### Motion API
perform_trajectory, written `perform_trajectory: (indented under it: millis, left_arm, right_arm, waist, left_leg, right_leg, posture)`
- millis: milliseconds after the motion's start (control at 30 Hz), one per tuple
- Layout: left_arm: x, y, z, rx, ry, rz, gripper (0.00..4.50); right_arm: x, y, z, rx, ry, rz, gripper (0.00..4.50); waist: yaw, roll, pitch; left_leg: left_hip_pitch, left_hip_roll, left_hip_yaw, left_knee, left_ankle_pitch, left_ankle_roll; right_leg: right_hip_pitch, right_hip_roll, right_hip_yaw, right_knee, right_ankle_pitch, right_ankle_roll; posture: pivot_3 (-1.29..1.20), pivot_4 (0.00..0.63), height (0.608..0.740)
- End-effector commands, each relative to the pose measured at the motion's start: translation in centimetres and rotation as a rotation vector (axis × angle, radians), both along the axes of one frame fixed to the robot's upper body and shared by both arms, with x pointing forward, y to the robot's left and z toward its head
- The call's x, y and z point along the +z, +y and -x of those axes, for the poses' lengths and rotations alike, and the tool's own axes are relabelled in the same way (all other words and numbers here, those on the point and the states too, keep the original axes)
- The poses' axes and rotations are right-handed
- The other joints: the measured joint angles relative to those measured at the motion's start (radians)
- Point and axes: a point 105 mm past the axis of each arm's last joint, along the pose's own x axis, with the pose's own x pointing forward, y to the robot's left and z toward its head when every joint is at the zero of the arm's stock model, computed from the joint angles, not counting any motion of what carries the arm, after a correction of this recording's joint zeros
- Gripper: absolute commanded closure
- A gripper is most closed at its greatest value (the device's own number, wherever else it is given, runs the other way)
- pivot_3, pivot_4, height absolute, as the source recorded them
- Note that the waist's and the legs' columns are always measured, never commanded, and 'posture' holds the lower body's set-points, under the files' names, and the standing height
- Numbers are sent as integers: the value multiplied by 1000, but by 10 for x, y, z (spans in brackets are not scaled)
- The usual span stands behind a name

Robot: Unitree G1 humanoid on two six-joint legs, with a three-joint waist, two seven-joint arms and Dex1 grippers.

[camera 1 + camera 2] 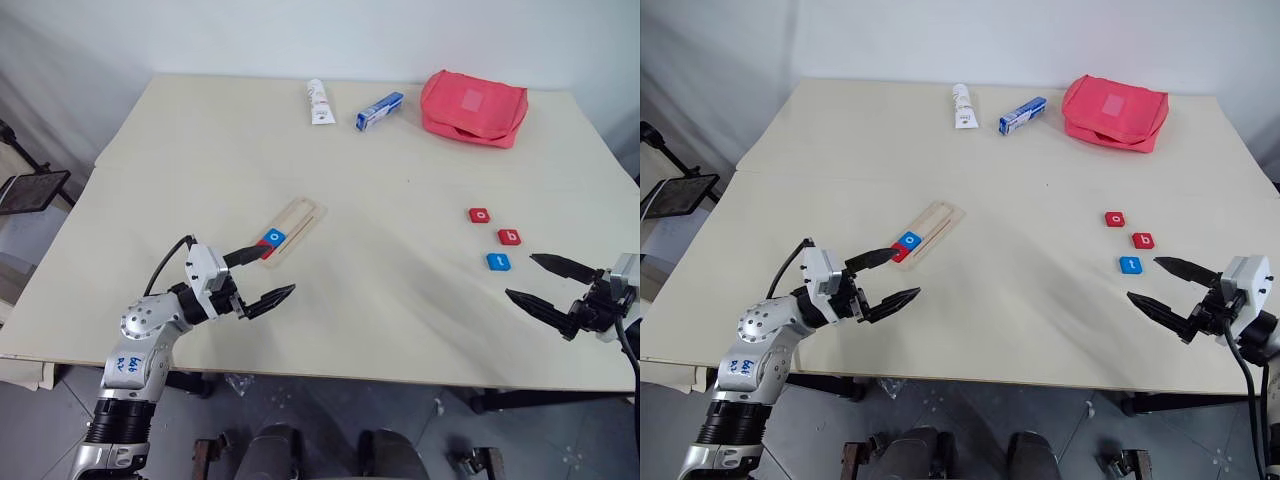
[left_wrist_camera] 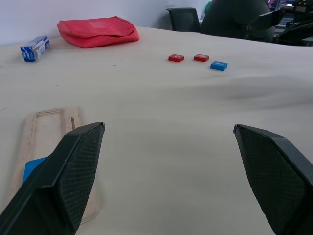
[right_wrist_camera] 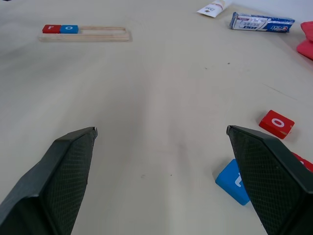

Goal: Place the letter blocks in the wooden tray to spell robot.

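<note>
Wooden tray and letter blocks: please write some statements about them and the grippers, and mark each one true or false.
1. The wooden tray holds two blocks, a red one and a blue one. True.
2. Three blocks lie loose on the table. True.
3. All the loose blocks are red. False: two are red, one is blue.
4. The right gripper holds a block. False: it is open and empty.
5. The left gripper is open. True.
</note>
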Motion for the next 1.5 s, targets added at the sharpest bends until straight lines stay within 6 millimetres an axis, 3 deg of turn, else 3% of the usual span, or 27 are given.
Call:
perform_trajectory:
  millis: [33, 233, 467, 667, 800, 933, 1167, 1500]
  left_arm:
    - [14, -4, 2, -6, -38, 21, 0]
    - [13, 2, 7, 8, -24, 18, 0]
    - [7, 38, 16, 119, 40, -30, 0]
    - [2, 60, 4, 256, 86, -113, 0]
    - [21, 58, -11, 269, 47, -139, 0]
    - [24, 61, -37, 393, 176, -144, 0]
    - [34, 43, -58, 390, 247, -212, 0]
    - [26, 7, -80, 344, 323, -319, 0]
  right_arm:
    - [9, 0, -2, -3, -36, -2, 55]
    - [7, 3, -3, 6, -27, 0, 55]
    - [9, 7, -9, 28, -26, 9, 55]
    - [14, 17, -16, 78, -40, 27, 55]
    - [18, 28, -21, 130, -52, 46, 55]
    - [23, 35, -28, 157, -68, 52, 55]
    - [25, 46, -25, 226, -68, 71, 55]
    - [26, 48, -25, 229, -73, 71, 55]
  waist:
    - [0, 0, 0]
    - [0, 0, 0]
    - [-5, 0, 0]
    - [2, 0, 0]
    - [2, 0, 0]
    - [-1, 0, 0]
    - [-1, -1, 1]
    - [1, -2, 2]
  left_leg:
    - [0, 0, 0, 0, 0, 0]
    - [0, 0, 0, 0, 0, 0]
    - [0, 1, -1, 0, 0, -1]
    - [0, 0, -4, 0, 0, -1]
    - [-1, -1, -6, 0, 0, -1]
    - [0, -1, -6, 0, 1, -2]
    - [-2, -1, -8, -1, 1, -2]
    - [-3, -2, -8, 0, 1, -2]
  right_leg:
    - [0, 0, 0, 0, 0, 0]
    - [0, 0, 0, 0, 0, 0]
    - [0, 0, 1, -1, 0, 0]
    - [2, 0, 3, -2, 0, 0]
    - [2, -1, 2, -2, 0, 0]
    - [2, 0, 1, -1, 0, 0]
    - [0, 1, -1, 1, 0, 0]
    - [0, 1, -6, 1, 0, 0]
  posture:
    - [0, 150, 740]
    - [0, 150, 740]
    - [0, 150, 740]
    - [0, 150, 740]
    - [0, 150, 740]
    - [0, 150, 740]
    - [0, 150, 740]
    - [0, 150, 740]
